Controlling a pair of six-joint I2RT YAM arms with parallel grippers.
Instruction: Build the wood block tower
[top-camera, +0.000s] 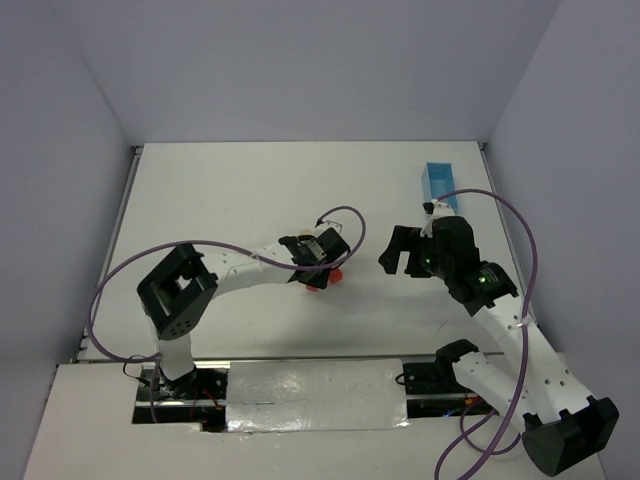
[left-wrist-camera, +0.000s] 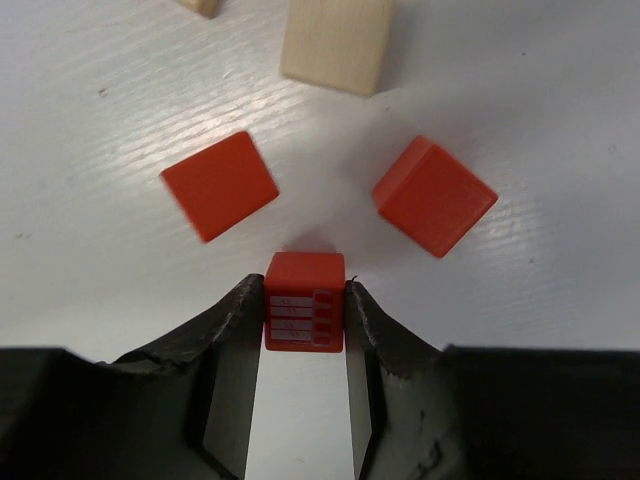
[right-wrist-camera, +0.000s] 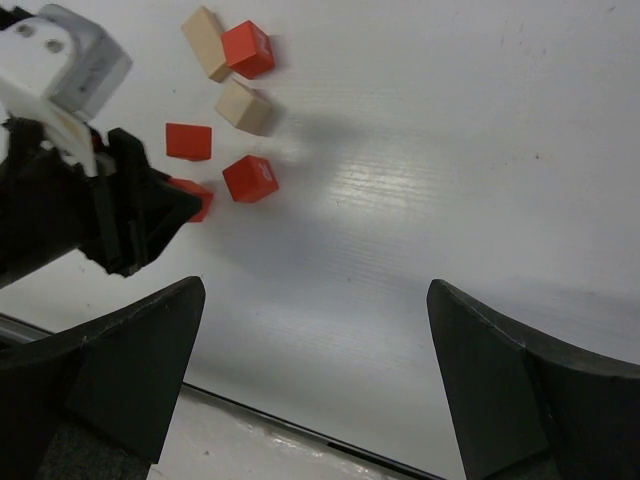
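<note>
The wood block tower is only loose blocks lying on the white table. My left gripper (left-wrist-camera: 304, 292) is low over the table, and its jaws press both sides of a small red-orange cube (left-wrist-camera: 304, 300) that bears a white label. Just beyond it lie two more red-orange blocks (left-wrist-camera: 220, 185) (left-wrist-camera: 435, 195) and a tan cube (left-wrist-camera: 338, 40). In the right wrist view the same cluster shows a tan slab (right-wrist-camera: 205, 42), a red cube (right-wrist-camera: 248, 49) and a tan cube (right-wrist-camera: 245, 106). My right gripper (right-wrist-camera: 315, 290) hangs open over bare table, right of the cluster.
A light blue box (top-camera: 438, 185) stands at the back right of the table. The two grippers (top-camera: 318, 262) (top-camera: 400, 255) are close together near the table's middle. A purple cable loops above each arm.
</note>
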